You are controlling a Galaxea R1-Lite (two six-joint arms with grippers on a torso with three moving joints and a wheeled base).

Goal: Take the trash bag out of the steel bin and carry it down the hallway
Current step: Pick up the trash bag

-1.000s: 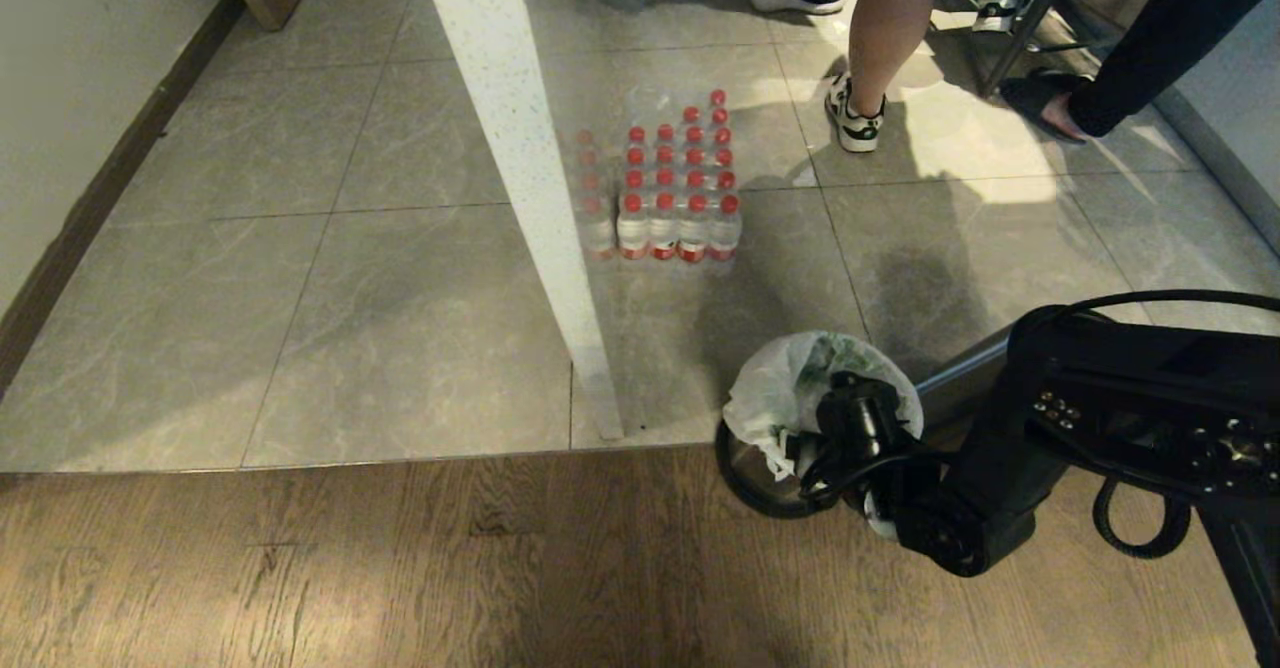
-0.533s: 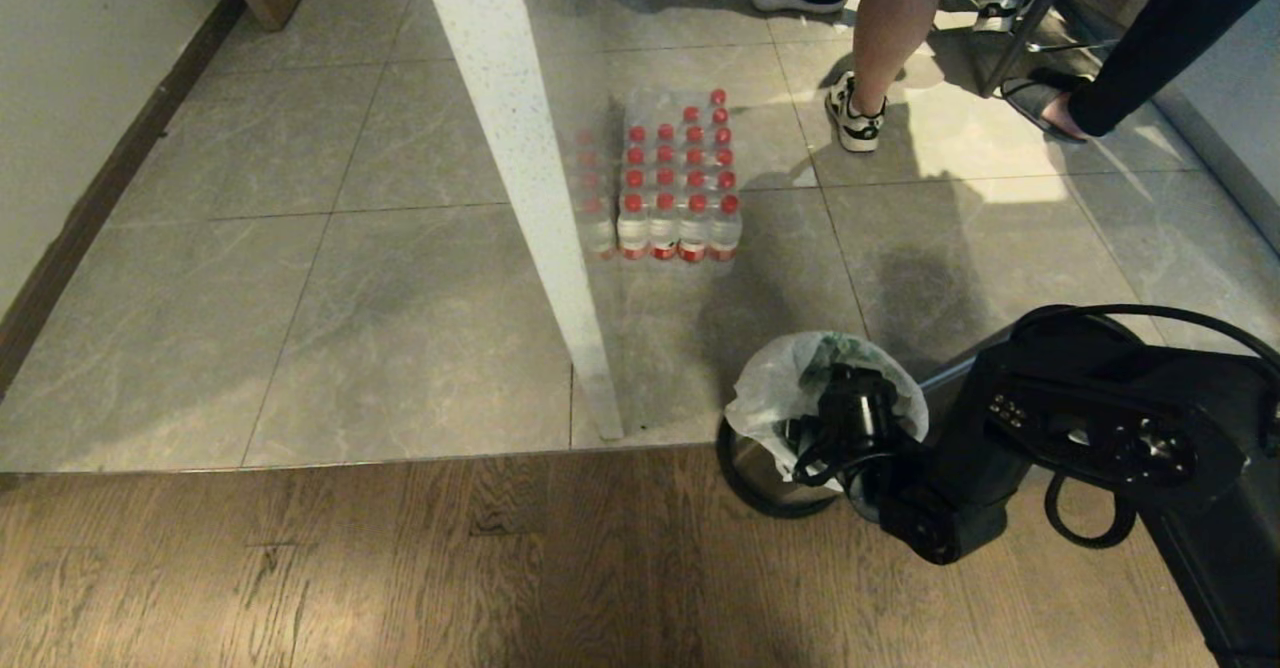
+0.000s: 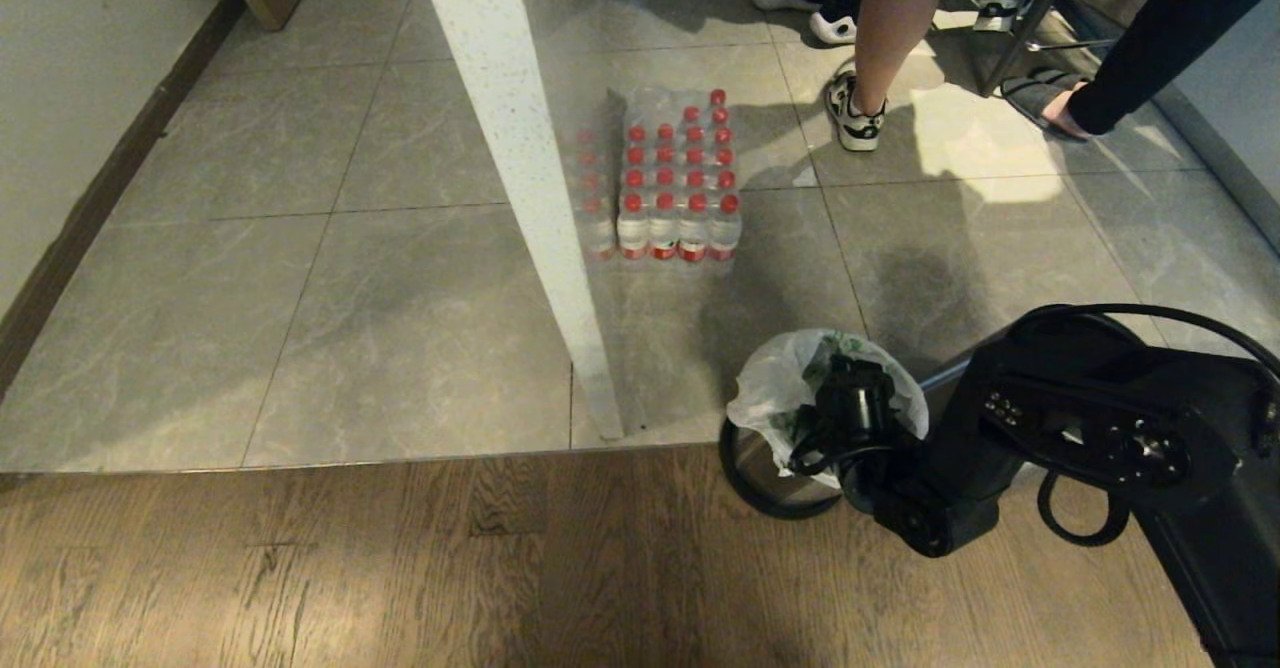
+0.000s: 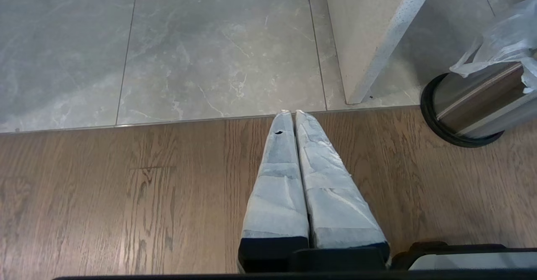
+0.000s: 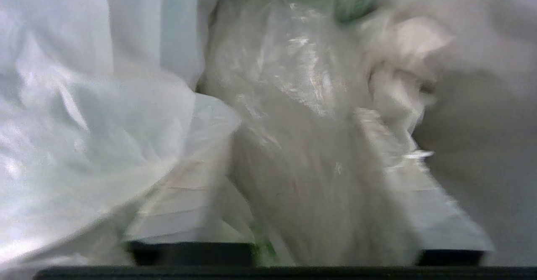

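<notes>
The steel bin (image 3: pixel 757 480) stands on the wood floor at the edge of the grey tiles, lined with the white, green-printed trash bag (image 3: pixel 778 385). My right arm reaches down into the bin's mouth, so the head view shows only the black wrist. In the right wrist view my right gripper (image 5: pixel 293 108) is inside the trash bag (image 5: pixel 105 116), its fingers (image 5: pixel 184 200) apart on either side of a bunched fold of plastic. My left gripper (image 4: pixel 290 113) hangs shut and empty over the wood floor, to the left of the steel bin (image 4: pixel 474 104) and trash bag (image 4: pixel 505 37).
A white speckled post (image 3: pixel 530 198) rises just left of the bin. A shrink-wrapped pack of red-capped bottles (image 3: pixel 670 178) sits on the hallway tiles (image 3: pixel 300 298) beyond. People's legs (image 3: pixel 885 48) stand at the far right. A wall with dark baseboard (image 3: pixel 90 208) runs along the left.
My right arm has shifted a little sideways, with the wrist still in the bin's mouth. The bag's rim has shifted slightly. The people's feet at the back have moved.
</notes>
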